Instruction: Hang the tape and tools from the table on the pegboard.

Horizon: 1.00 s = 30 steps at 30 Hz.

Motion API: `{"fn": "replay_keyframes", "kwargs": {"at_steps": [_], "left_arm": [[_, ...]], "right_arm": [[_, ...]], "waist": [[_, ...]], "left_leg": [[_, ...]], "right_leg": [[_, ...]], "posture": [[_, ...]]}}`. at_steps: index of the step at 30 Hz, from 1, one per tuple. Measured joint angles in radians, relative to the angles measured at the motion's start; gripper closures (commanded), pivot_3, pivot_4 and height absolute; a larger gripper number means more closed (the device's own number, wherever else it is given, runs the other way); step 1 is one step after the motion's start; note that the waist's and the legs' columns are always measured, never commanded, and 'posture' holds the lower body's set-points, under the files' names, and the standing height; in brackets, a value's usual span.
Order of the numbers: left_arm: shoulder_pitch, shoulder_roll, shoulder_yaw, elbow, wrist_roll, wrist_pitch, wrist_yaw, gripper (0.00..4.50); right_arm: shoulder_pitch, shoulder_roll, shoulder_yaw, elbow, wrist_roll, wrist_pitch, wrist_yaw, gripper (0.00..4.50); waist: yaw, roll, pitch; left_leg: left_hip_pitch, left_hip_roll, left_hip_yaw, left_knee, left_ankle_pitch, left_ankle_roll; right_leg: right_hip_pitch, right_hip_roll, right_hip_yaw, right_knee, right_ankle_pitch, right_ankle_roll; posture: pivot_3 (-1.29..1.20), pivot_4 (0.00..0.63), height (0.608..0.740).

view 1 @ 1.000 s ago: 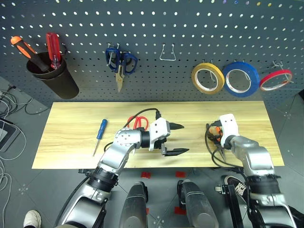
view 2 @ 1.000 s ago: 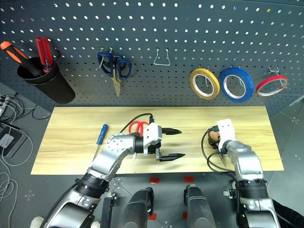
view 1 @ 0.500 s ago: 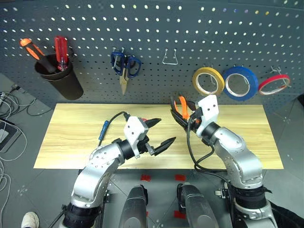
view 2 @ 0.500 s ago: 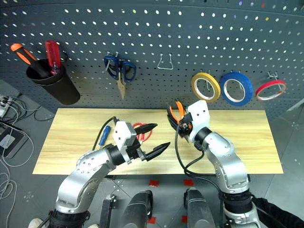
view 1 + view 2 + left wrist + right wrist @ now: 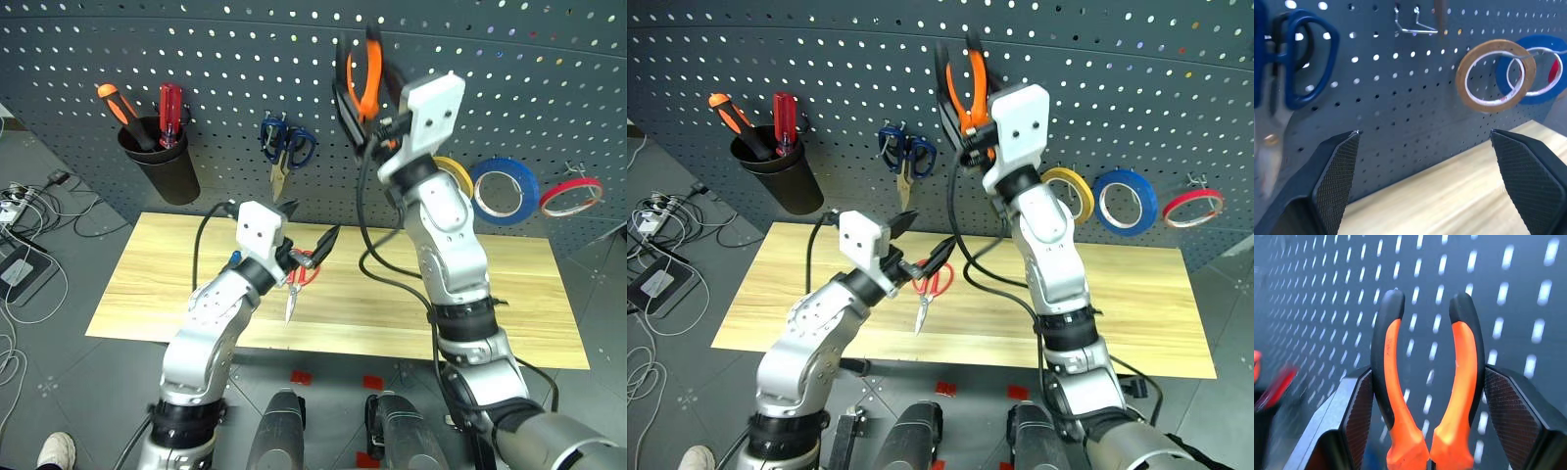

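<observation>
Orange-and-black pliers (image 5: 364,78) ride upper centre in the head views, clamped in the right gripper (image 5: 377,122) with both handles pointing up against the pegboard (image 5: 245,88). In the right wrist view the two black pads press on the handles from either side. Held this way, the handles could straddle a hook; the wire hook (image 5: 1413,27) shows in the left wrist view, so hanging looks like the step in hand.

The left gripper (image 5: 312,250) sits mid-frame over the table (image 5: 529,294), fingers spread wide and holding nothing. It hovers over the red-handled scissors (image 5: 297,279), which lie flat on the wood with blades toward the lower edge, probably the next pickup. A sliver of blue by the left wrist may be the small screwdriver; too hidden to be sure.

The yellow-tan tape roll (image 5: 1068,191) already hangs on the board, right of centre, partly behind the right arm, so that part of the task reads as done.

Count:
- Tape rolls on the board: three. Yellow-tan, blue roll (image 5: 505,188), thin red roll (image 5: 570,196), side by side at right.
- Blue-handled snips (image 5: 286,149): one, hanging left of centre.
- Black cup (image 5: 162,162): one, upper left, with two screwdrivers, orange (image 5: 116,103) and red (image 5: 169,108).
- Pliers: one. Scissors: one.
- Grippers: two.
</observation>
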Motion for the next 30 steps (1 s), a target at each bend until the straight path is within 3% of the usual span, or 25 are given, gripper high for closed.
{"fn": "replay_keyframes", "kwargs": {"at_steps": [8, 19, 23, 30], "left_arm": [[-0.156, -0.013, -0.007, 0.177, 0.015, -0.091, -0.019, 0.00], [-0.183, -0.011, -0.027, 0.212, 0.015, -0.117, -0.055, 0.00], [-0.183, -0.010, -0.027, 0.212, 0.015, -0.116, -0.059, 0.00], [-0.180, -0.007, -0.028, 0.211, 0.014, -0.111, -0.064, 0.00]], "right_arm": [[-0.074, 0.010, -0.028, 0.268, -0.066, -0.239, -0.109, 1.39], [-0.057, 0.023, -0.040, 0.475, -0.083, -0.348, -0.199, 1.39], [-0.052, 0.024, -0.039, 0.476, -0.089, -0.353, -0.211, 0.11], [0.032, -0.001, -0.039, 0.393, -0.085, -0.313, -0.196, 0.05]], "waist": [[0.002, 0.000, -0.006], [0.001, 0.000, -0.006], [0.001, 0.000, -0.006], [0.003, 0.000, -0.007]], "left_leg": [[0.000, 0.000, 0.002, 0.000, 0.000, 0.000], [0.000, 0.001, 0.002, 0.000, 0.000, 0.000], [0.000, 0.001, 0.002, 0.000, 0.000, 0.000], [0.000, 0.000, 0.002, 0.001, 0.000, 0.000]], "right_leg": [[-0.001, 0.000, 0.001, 0.004, 0.000, 0.000], [-0.001, 0.000, 0.001, 0.004, 0.000, 0.000], [-0.001, 0.000, 0.002, 0.004, 0.000, 0.000], [-0.001, 0.000, 0.002, 0.004, 0.000, 0.000]], "posture": [[0.20, 0.170, 0.740], [0.20, 0.180, 0.740], [0.20, 0.180, 0.740], [0.18, 0.192, 0.740]]}}
